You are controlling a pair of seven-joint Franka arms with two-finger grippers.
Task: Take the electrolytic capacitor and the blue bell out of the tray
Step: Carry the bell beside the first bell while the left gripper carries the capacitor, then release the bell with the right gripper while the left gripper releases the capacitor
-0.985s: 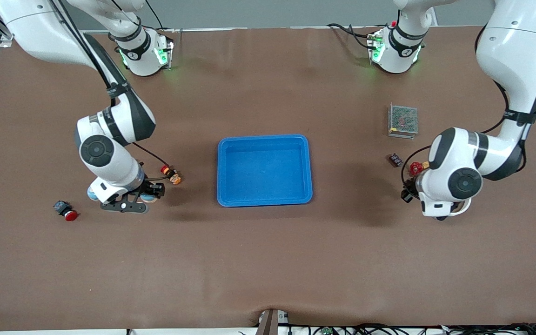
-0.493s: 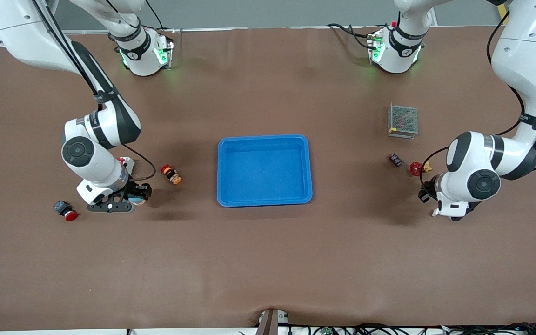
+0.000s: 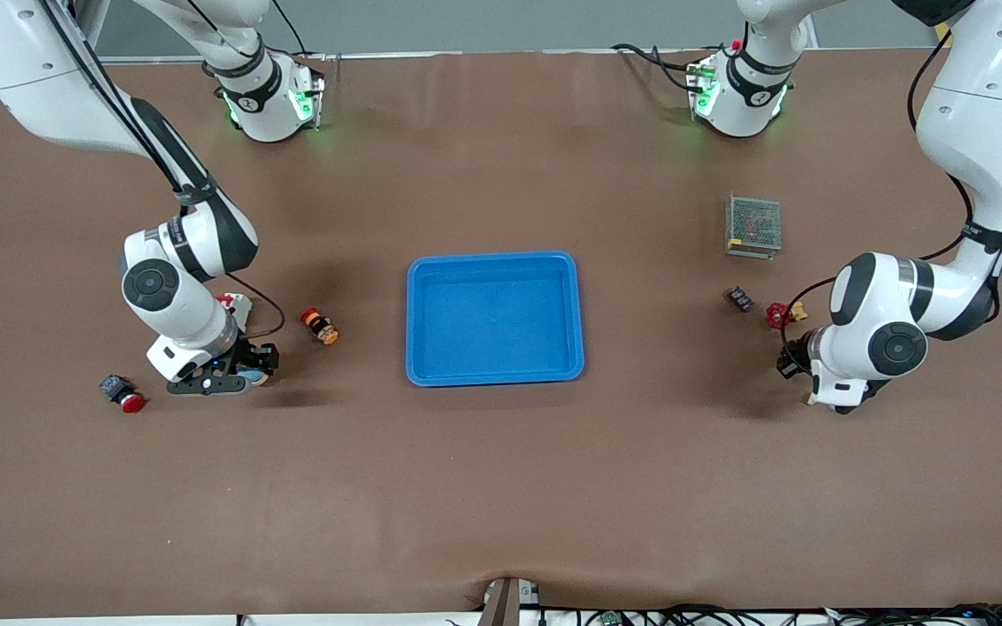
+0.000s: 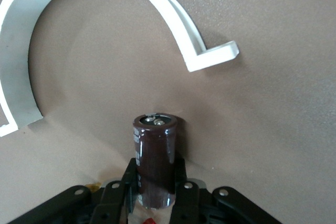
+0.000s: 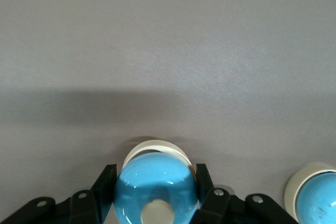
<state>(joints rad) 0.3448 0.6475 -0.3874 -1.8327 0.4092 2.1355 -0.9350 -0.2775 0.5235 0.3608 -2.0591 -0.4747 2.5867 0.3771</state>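
Both arms hold their parts well out from the blue tray [image 3: 494, 261], each having drifted farther from it over the last second.

The right gripper [image 5: 155, 203] is clamped on a glossy blue domed bell [image 5: 155, 189] with a pale button on top, low over the table toward the right arm's end, past the small orange-and-red button [image 3: 320, 326] from the tray. The left gripper [image 4: 156, 192] is clamped on an upright dark-brown cylindrical capacitor [image 4: 154, 157] with two metal terminals on its top, toward the left arm's end, beside a white curved bracket [image 4: 105, 9].
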